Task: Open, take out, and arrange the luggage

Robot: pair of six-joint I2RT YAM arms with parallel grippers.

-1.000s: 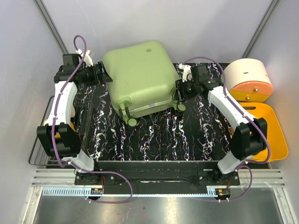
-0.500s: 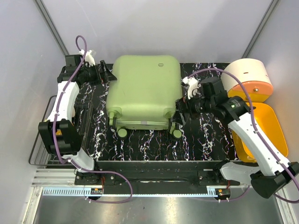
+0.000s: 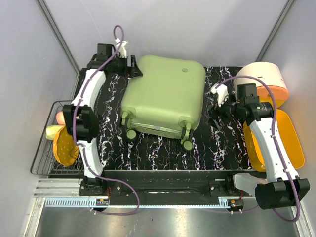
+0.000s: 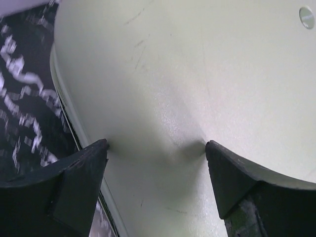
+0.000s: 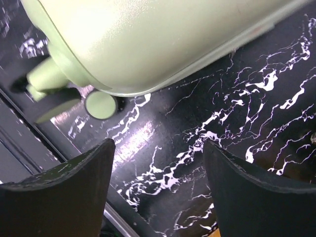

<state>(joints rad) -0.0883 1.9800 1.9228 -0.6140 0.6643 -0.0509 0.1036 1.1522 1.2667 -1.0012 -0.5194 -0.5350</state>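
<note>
The pale-green suitcase point(image 3: 165, 96) lies closed and flat on the black marbled mat point(image 3: 153, 148), wheels toward me, slightly turned. Its shell fills the left wrist view point(image 4: 187, 89), with the round emblem point(image 4: 306, 17) at top right. My left gripper point(image 3: 133, 66) is open, its fingertips point(image 4: 96, 150) pressed against the suitcase's far left corner. My right gripper point(image 3: 216, 112) is open and empty, just right of the suitcase and apart from it. The right wrist view shows the suitcase's edge point(image 5: 148, 44) and a green wheel point(image 5: 101, 104) above the mat.
A round cream and orange case point(image 3: 261, 81) stands at the back right. A yellow-orange tray point(image 3: 286, 140) lies at the right edge. A wire basket point(image 3: 49, 143) at the left holds yellow and orange items point(image 3: 64, 145).
The suitcase has slid right and turned clockwise. My left gripper has moved right with it along the back edge. My right gripper has drawn back to the right, off the suitcase.
</note>
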